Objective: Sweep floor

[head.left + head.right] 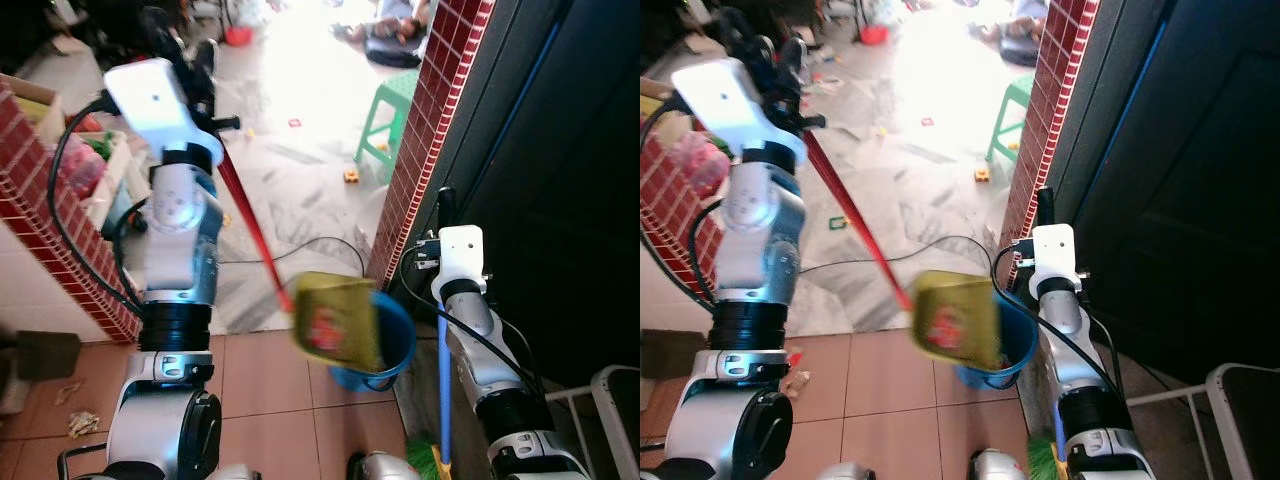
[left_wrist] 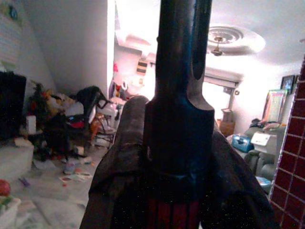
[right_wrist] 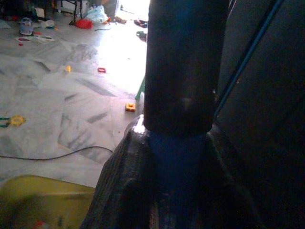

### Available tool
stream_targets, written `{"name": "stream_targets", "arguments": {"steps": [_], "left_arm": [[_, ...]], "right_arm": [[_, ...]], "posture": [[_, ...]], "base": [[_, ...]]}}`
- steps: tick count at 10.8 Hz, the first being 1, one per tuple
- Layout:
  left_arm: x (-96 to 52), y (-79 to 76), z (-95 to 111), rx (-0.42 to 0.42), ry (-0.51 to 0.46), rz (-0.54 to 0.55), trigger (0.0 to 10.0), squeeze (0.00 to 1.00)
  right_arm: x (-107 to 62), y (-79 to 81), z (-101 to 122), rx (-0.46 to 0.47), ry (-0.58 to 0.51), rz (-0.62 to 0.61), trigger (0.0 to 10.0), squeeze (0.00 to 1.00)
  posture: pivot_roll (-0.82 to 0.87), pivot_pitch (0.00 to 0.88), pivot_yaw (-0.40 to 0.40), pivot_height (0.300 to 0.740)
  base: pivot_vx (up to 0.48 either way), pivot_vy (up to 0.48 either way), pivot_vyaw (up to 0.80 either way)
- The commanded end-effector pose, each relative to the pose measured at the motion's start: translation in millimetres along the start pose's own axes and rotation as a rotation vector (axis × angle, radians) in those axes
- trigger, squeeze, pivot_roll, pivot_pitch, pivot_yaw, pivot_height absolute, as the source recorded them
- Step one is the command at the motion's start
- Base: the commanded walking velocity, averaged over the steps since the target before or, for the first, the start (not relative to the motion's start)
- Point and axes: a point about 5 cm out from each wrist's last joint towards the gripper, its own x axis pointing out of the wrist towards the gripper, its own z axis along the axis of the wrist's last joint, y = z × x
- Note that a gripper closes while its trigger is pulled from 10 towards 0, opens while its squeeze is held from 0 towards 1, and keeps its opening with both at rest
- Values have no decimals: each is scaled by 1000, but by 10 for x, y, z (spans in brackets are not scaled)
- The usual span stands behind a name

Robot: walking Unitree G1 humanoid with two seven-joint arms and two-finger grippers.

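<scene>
Glossy marble floor [image 1: 300, 190] w/ left hand [image 1: 205, 100] gripping red-handled dustpan [image 1: 335, 322], right hand [image 1: 443, 215] round blue broomstick [image 1: 444, 400].

Motion-blurred yellow dustpan [image 1: 335, 322] — blue bucket [image 1: 398, 345] half hidden behind it — broom bristles [image 1: 428, 455] cut off.

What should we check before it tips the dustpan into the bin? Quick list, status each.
1. Left gripper shut on the red handle: ok.
2. Right gripper shut on the blue broom handle: ok.
3. Yellow dustpan at the blue bucket rim: ok, it overlaps the rim.
4. Dustpan contents: cannot tell, blurred.
5. Black cable on the floor past the bucket: not ok, snag risk.
6. Green stool away from the arms: ok.
</scene>
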Motion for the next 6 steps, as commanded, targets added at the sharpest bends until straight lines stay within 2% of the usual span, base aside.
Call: {"name": "stream_targets", "arguments": {"steps": [1, 4, 6], "left_arm": [[100, -167, 226, -19, -117, -34, 10000, 0], [173, -374, 283, 61, -195, 22, 10000, 0], [211, -515, 301, 84, -232, 26, 10000, 0]], "right_arm": [[29, -18, 101, -4, -42, -3, 10000, 0], [33, -17, 96, -2, -39, -11, 10000, 0], [27, -12, 102, -3, -43, -13, 10000, 0]], "posture": [[-71, 0, 2, 740], [-76, 0, 8, 740], [-83, 0, 14, 740]], "base": [[0, 0, 0], [0, 0, 0], [0, 0, 0]]}}
